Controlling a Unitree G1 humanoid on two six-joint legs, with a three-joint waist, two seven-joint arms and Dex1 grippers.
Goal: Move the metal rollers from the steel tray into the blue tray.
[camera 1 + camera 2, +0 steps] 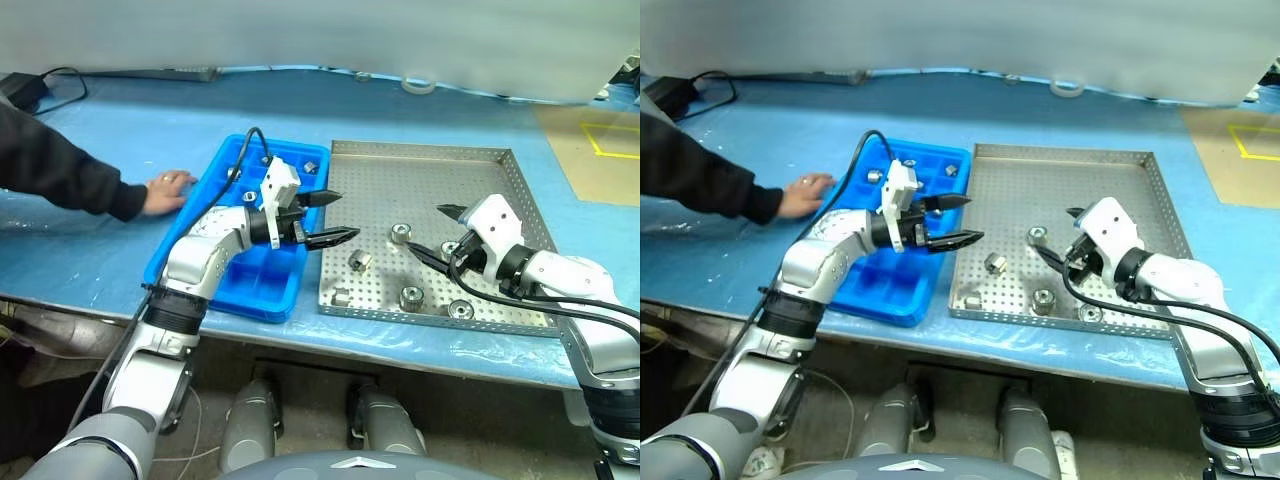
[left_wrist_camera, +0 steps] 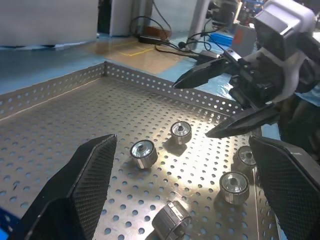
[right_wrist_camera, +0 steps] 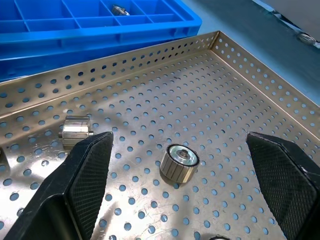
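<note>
Six metal rollers (image 1: 411, 297) lie scattered across the steel tray's (image 1: 430, 170) near half. At least three sit in the blue tray's (image 1: 225, 160) far compartments. Left gripper (image 1: 332, 217) and right gripper (image 1: 434, 231) both hang wide open and empty above the steel tray, so I judge the job part done.

bright even light, glare on steel tray (image 2: 75, 82)

industrial workshop or test lab: long workbench covered in blue plastic sheeting (image 1: 120, 140), yellow floor marking tape (image 1: 610, 140), black cables (image 2: 165, 45) trailing beyond a perforated grey steel tray (image 1: 440, 170).
</note>
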